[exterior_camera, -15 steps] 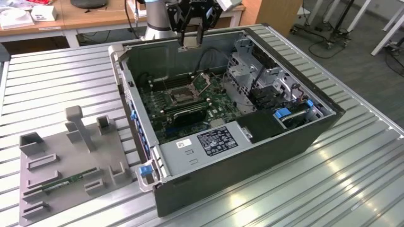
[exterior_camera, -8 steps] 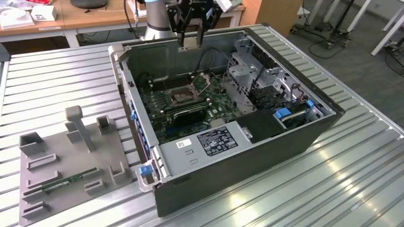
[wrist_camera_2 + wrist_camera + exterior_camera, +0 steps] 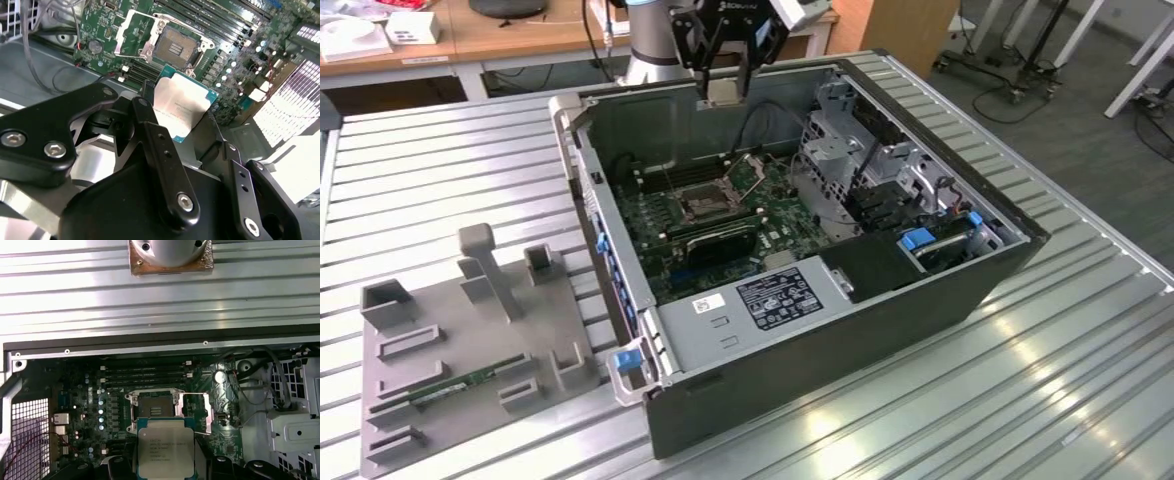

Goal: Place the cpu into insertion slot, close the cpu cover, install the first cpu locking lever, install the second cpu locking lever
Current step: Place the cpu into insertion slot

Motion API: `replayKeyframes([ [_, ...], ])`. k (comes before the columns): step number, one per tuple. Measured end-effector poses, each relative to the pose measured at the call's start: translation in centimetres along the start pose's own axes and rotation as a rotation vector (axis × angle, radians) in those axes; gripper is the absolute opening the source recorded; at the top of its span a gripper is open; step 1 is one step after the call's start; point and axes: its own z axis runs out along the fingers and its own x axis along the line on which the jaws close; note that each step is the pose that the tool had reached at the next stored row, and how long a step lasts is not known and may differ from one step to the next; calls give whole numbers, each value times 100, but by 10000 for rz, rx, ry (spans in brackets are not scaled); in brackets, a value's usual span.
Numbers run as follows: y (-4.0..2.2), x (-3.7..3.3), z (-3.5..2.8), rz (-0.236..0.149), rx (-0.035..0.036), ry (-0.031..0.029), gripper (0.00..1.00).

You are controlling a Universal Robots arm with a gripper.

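- The gripper (image 3: pixel 722 88) hangs over the far wall of the open computer case (image 3: pixel 854 330). In the exterior view it is at 12 o'clock from the insertion slot (image 3: pixel 700 205).
- Its two black fingers (image 3: pixel 155 140) pinch the cpu (image 3: pixel 182 105) by its sides, with the shiny face showing.
- The cpu is up in the air, well apart from the insertion slot.
- The insertion slot sits on the green board (image 3: pixel 640 215), and its dark middle shows.
- The cpu cover (image 3: pixel 207 412) is flipped open, just beside the insertion slot.
- A grey tray (image 3: pixel 454 340) with a green memory stick (image 3: pixel 460 385) lies on the table (image 3: pixel 1067 380), at 8 o'clock from the computer case.
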Motion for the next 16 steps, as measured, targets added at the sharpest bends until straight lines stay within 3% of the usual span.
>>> replayKeyframes([
  [4,-1,0,6,506,-9,-43,54],
  [16,-1,0,7,520,-10,-46,54],
])
